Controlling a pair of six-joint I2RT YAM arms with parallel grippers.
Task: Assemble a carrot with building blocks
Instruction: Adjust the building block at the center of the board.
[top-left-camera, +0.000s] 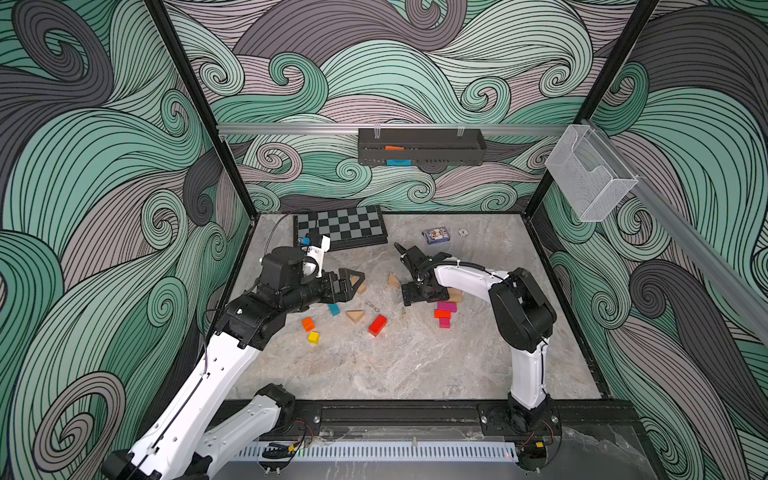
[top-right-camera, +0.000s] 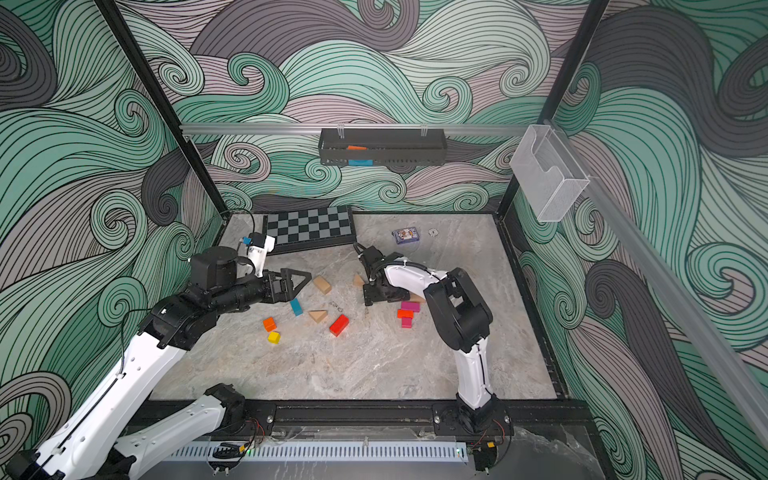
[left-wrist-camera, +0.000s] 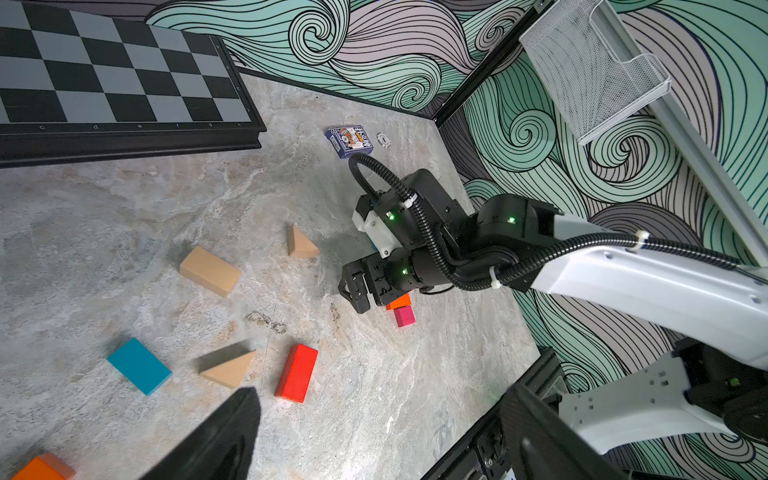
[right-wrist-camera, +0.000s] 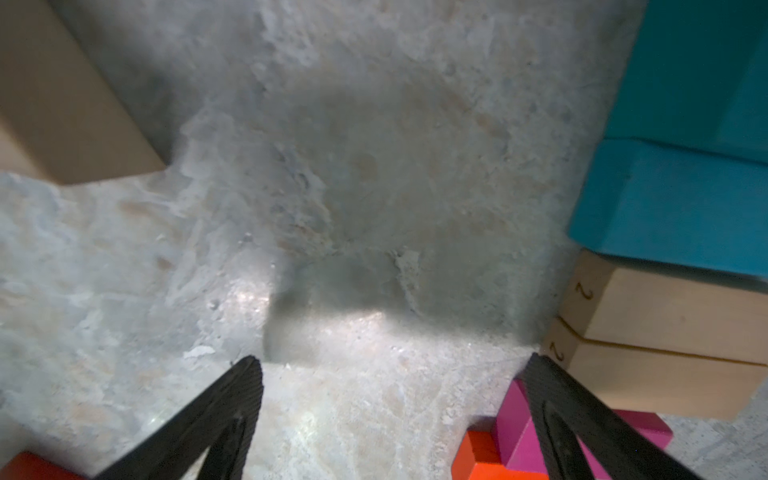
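Centre of the table: your blocks lie loose in both top views, a teal block, tan wedge, red bar, orange cube and yellow cube left of centre; no carrot shape yet.
Right of centre: pink block and tan bars sit bunched, touching.
Right gripper: spread wide, empty, low over bare table beside that bunch.
Left gripper: spread wide, empty, high over the table.
Pink block: one finger is just beside it; descend and you may shove the bunch apart.
Tan wedge: its sloped faces could slip from flat jaws.
Both grippers: well apart, the left high and the right low.
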